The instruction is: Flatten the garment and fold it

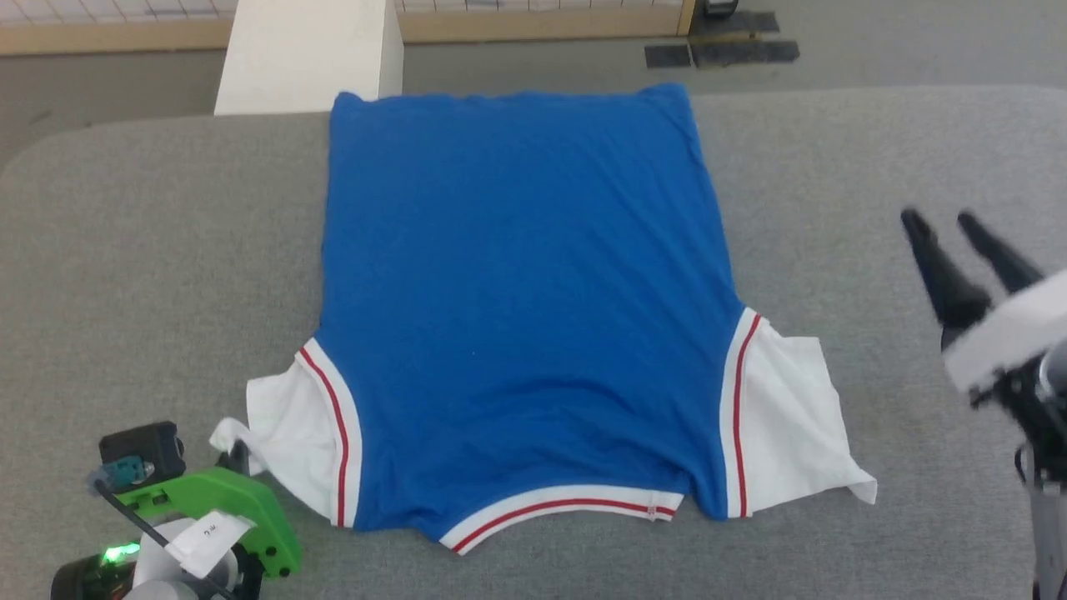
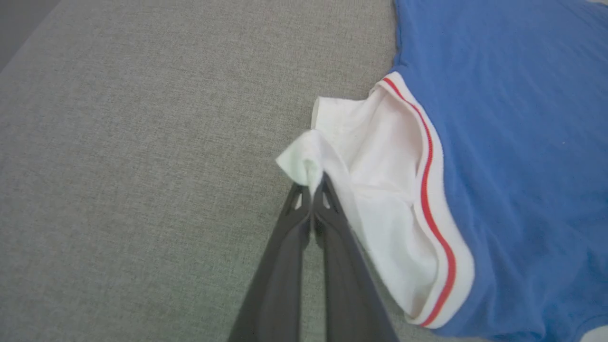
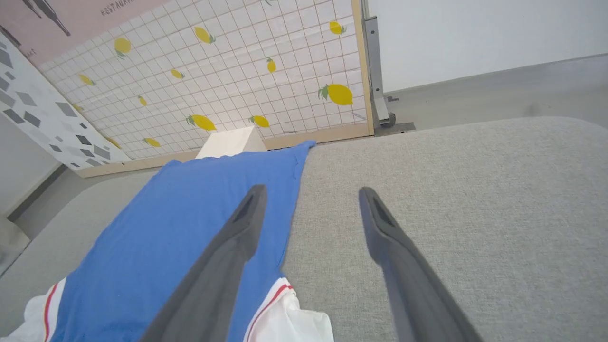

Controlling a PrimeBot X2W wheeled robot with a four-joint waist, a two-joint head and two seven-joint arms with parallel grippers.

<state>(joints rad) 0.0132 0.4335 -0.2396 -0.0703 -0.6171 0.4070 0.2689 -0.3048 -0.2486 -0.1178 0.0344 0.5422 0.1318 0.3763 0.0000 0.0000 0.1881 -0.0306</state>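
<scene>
**Counter** (image 1: 125, 250): Broad, with rounded corners, covered in a coarse grey woven cloth. Judged to grip fabric somewhat, so cloth dragged across it may catch.

**Garment** (image 1: 517, 292): Lies in the middle of the counter with a plain blue face up, hem at the far edge and neck end towards the robot. It is a soft, thin jersey knit. The body is nearly smooth, with faint ripples along the far hem and the right side.

**Sleeves:** The right sleeve (image 1: 792, 425) is white and spread out flat, with light creases and one curled corner. The left sleeve (image 2: 380, 156) is bunched, its edge lifted and folded over on itself. Red-and-white trim (image 1: 558, 506) borders both armholes and the neck.

**Right tool** (image 1: 940, 221): Fingers spread wide, holding nothing. It is over bare counter, well apart from the shirt.

**Left tool** (image 2: 313, 187): Fingers pressed together, pinching the outer corner (image 2: 304, 161) of the left sleeve.

**Assessment:** The step in hand appears to be flattening the left sleeve, and folding is not yet begun. To do this well:
- Draw the pinched corner outward and low, away from the armhole.
- Use only enough tension to open the fold.
- Avoid a hard pull, which would stretch the knit and shift the smooth blue body.
- Let go once the sleeve lies flat on the counter, so the corner does not spring back.
</scene>
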